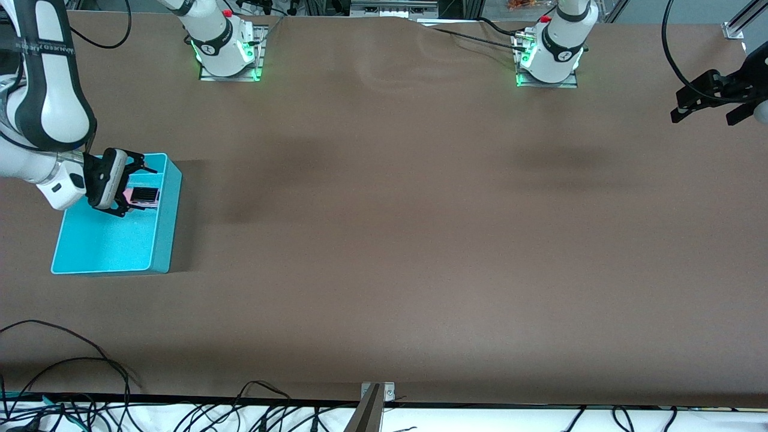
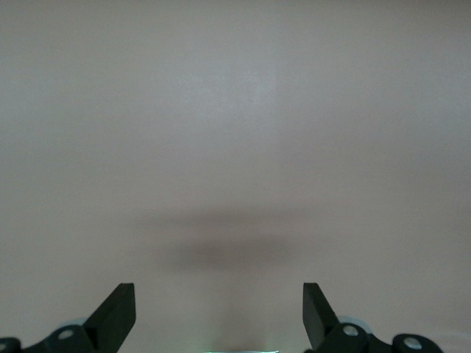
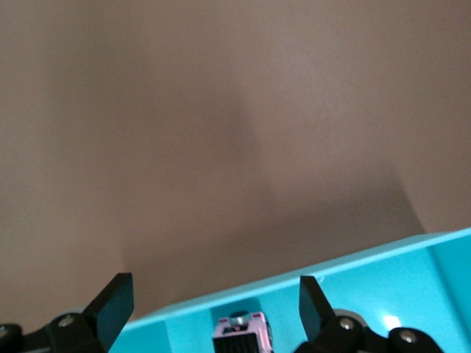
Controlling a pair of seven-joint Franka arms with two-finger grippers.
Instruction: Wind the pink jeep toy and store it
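The pink jeep toy with its black ribbed rear roof lies in the turquoise bin, in the part of the bin farther from the front camera. My right gripper hovers just over it, open, its fingers spread wide on either side of the toy without touching it. In the right wrist view the jeep shows between the open fingertips of the right gripper, against the bin wall. My left gripper waits open above the table at the left arm's end, and the left wrist view shows the left gripper over bare brown surface.
The bin stands at the right arm's end of the brown table. Loose black cables lie along the table edge nearest the front camera. A metal bracket sits at the middle of that edge.
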